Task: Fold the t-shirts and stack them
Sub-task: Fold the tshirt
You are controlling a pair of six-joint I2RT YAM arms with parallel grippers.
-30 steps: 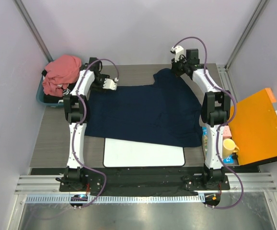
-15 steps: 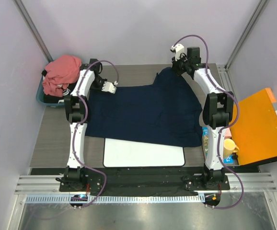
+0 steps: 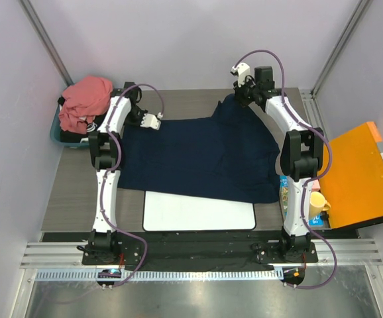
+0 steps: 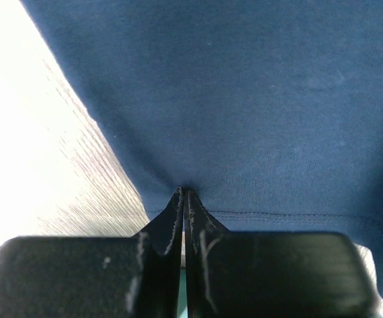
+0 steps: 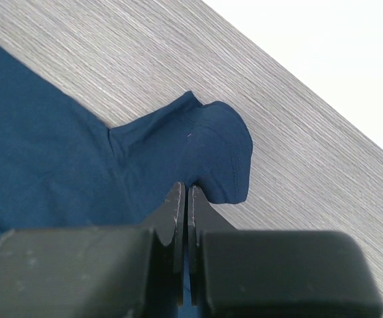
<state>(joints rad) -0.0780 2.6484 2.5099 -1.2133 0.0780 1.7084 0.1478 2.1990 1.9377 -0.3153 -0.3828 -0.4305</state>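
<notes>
Grey wood-grain table (image 3: 72, 199) inside a pale-walled enclosure. Findings, left to right in the overhead view.

Upper left: salmon-pink t-shirt (image 3: 85, 98) lies bunched in a teal bin (image 3: 57, 134), unfolded.

Left gripper (image 4: 183, 193) sits at the upper-left edge of the navy t-shirt (image 3: 198, 156). Its jaws are pressed together on the hem, and the cloth puckers at the tips.

The navy t-shirt lies spread across the centre of the table, its lower edge overlapping the white mat (image 3: 198, 212) (some wrinkling toward the right side).

Right gripper (image 5: 183, 189) is at the upper right of the garment. Its jaws are likewise closed, nipping cloth just beside the sleeve.

Orange panel (image 3: 357, 175) stands at the far right, apart from the garment.

Assessment: the step in hand appears to be the first fold of the navy t-shirt, with both upper corners gripped. The next move probably calls for raising both arms evenly and carrying the upper edge toward the lower frame without either pinch slipping. Stacking is not yet begun.
</notes>
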